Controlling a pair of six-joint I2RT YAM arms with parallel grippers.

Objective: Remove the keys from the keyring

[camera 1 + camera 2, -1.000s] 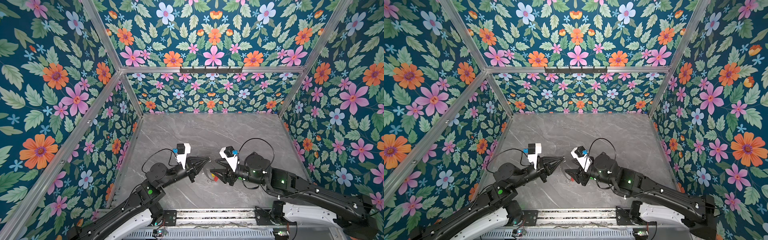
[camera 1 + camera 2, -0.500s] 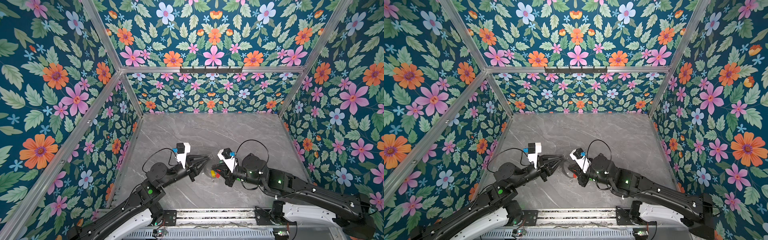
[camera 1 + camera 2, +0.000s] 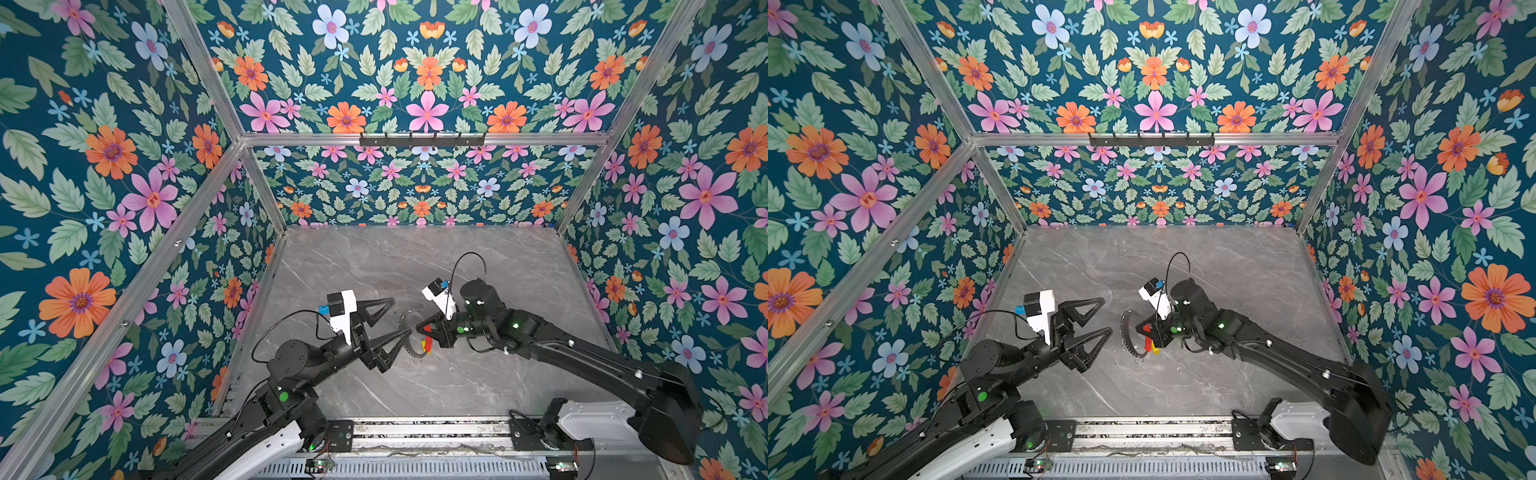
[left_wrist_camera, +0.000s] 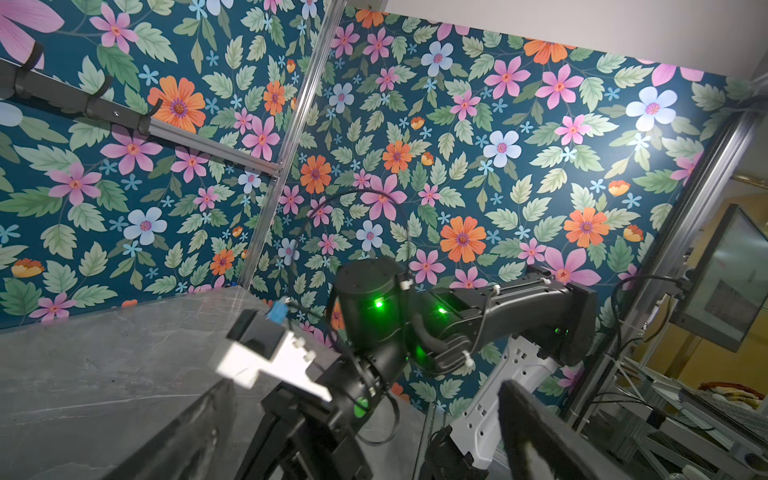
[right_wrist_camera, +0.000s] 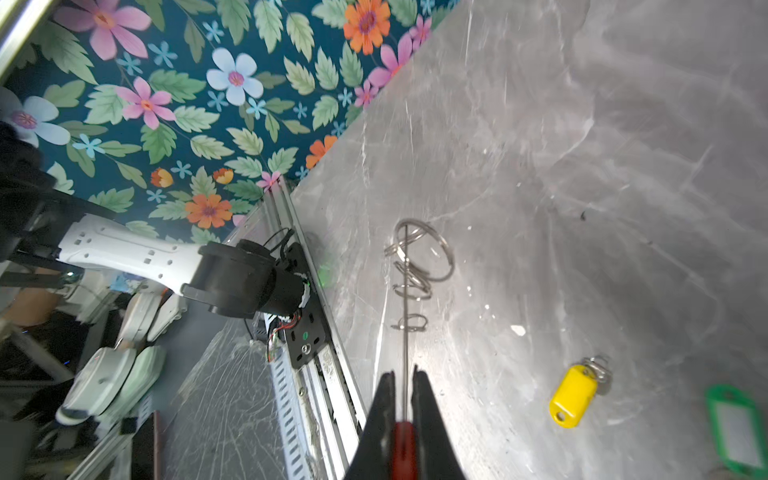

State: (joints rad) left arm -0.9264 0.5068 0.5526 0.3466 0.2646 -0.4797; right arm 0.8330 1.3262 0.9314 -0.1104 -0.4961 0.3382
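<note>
My tabletop [image 3: 415,257] is grey, marble-veined and scuffed, boxed in by walls [image 3: 124,166] papered in teal with pink and orange flowers, with aluminium bars at the corners and a black hook rail [image 3: 422,140] across the back. My right pincer [image 5: 404,380] is pressed together on the red sleeve [image 5: 405,440] of the keyring [image 3: 1123,332], holding the hoop at the tabletop's front half with small loops [image 5: 411,282] strung on it, while my left pincer [image 3: 401,316] stands spread wide just beside it. The yellow-tagged key [image 5: 573,395] and the green-tagged key [image 5: 733,428] show beside the hoop; I cannot tell whether they hang from it.
</note>
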